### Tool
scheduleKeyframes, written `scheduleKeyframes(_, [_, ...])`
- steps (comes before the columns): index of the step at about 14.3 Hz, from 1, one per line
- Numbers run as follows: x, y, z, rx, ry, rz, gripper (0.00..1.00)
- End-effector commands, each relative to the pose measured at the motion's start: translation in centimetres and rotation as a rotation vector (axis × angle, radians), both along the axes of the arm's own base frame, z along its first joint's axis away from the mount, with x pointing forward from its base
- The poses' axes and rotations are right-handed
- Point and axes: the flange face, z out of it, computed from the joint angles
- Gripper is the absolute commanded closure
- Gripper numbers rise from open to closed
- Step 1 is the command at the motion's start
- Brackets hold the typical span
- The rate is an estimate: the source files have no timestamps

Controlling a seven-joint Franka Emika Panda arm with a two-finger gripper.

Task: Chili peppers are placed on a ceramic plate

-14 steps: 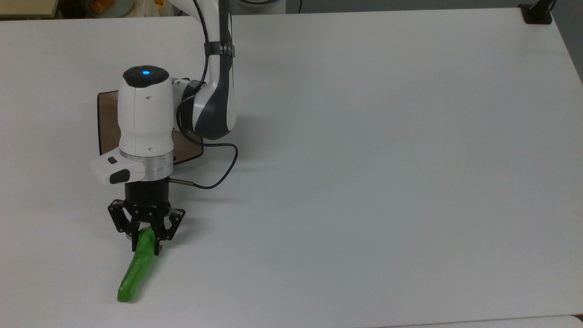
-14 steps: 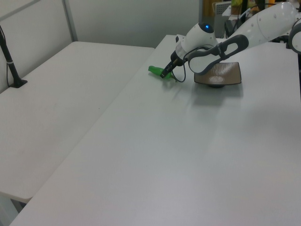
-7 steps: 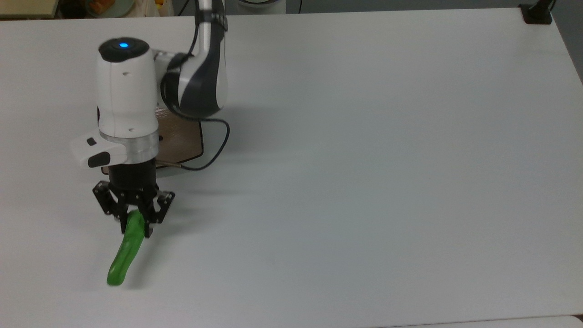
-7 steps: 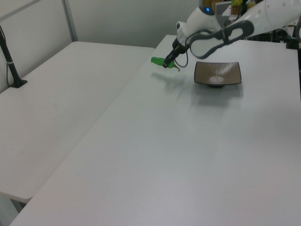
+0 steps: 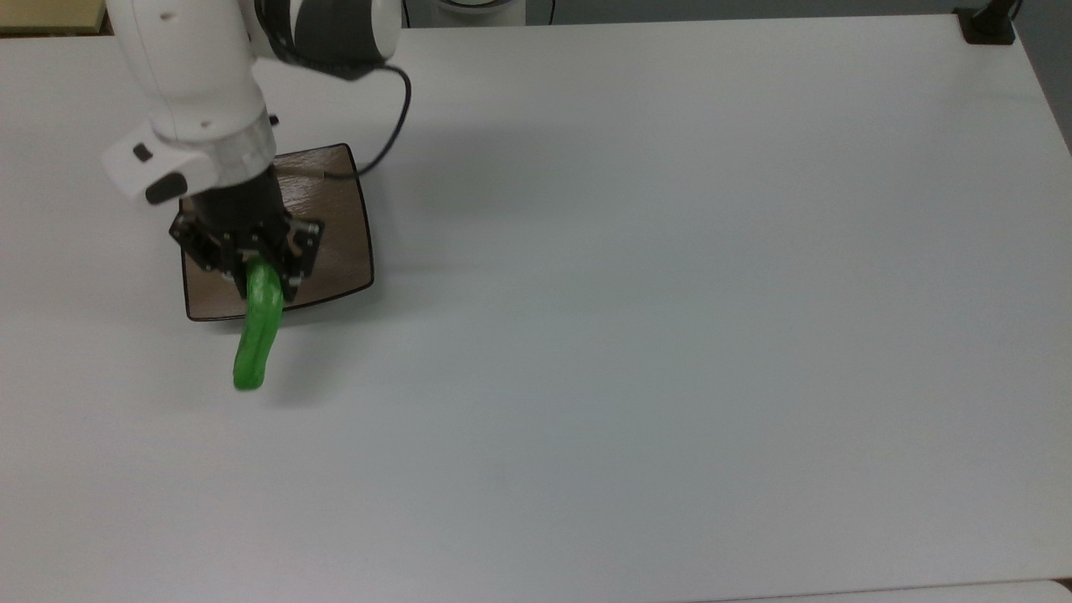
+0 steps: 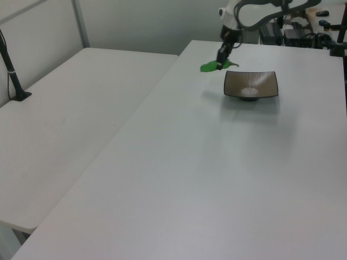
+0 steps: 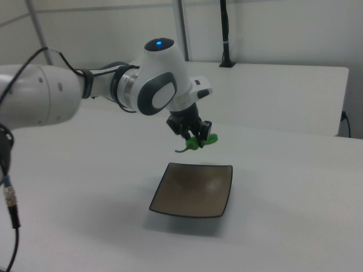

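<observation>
While the gripper (image 5: 266, 280) is up off the table, it's pinching the chili pepper (image 5: 255, 335) near its stem end, fingers pressed in on both sides of the green body. The pepper's long axis runs out away from the gripper: in the top view it points down and a touch to the top view's left, with the free tip well past the fingers. In the right view you can see the thin curved stem (image 7: 182, 149) sticking out just under the gripper, on the opposite side from the long green part.

The ceramic plate (image 5: 339, 243) sits right below the gripper. In the right view the pepper hangs in the air above the plate's (image 7: 193, 190) far edge, clearly not touching it. From the top view the gripper end of the pepper overlaps the plate's lower edge while the tip hangs out over bare table (image 5: 670, 335).

In the left view the gripper (image 6: 221, 64) and pepper (image 6: 208, 67) are just off the plate's (image 6: 251, 85) upper-left corner.

A black cable (image 5: 389, 126) loops from the arm's wrist across the plate's top corner in the top view. Nothing sits between the pepper and the plate.
</observation>
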Motion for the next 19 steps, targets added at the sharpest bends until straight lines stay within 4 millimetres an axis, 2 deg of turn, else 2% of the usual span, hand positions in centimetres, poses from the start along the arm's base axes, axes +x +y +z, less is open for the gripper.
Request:
scheduleKeyframes(1, [-7.0, -0.2, 0.4, 0.0, 0.064, 0.127, 0.82])
scheduleKeyframes(3, [-9.3, -0.8, 0.7, -0.007, 0.102, 0.187, 0.82])
scheduleKeyframes(4, [-9.9, -1.2, 0.9, -0.01, 0.111, 0.21, 0.72])
scheduleKeyframes(5, [-9.8, -1.2, 1.0, -0.008, 0.109, 0.201, 0.43])
scheduleKeyframes(6, [-9.9, -1.3, 1.0, -0.007, 0.111, 0.198, 0.0])
scheduleKeyframes(10, [-10.3, -1.3, 0.9, 0.01, 0.165, 0.202, 0.0])
scheduleKeyframes(14, [-11.4, -1.1, 2.3, 0.036, 0.229, 0.177, 0.0])
scheduleKeyframes(16, [-11.5, 0.5, 5.0, 0.055, 0.211, 0.04, 0.0])
scheduleKeyframes(17, [-11.2, 2.4, 6.8, 0.067, 0.18, -0.046, 0.0])
scheduleKeyframes(19, [-10.8, 4.4, 8.3, 0.081, 0.174, -0.147, 0.0])
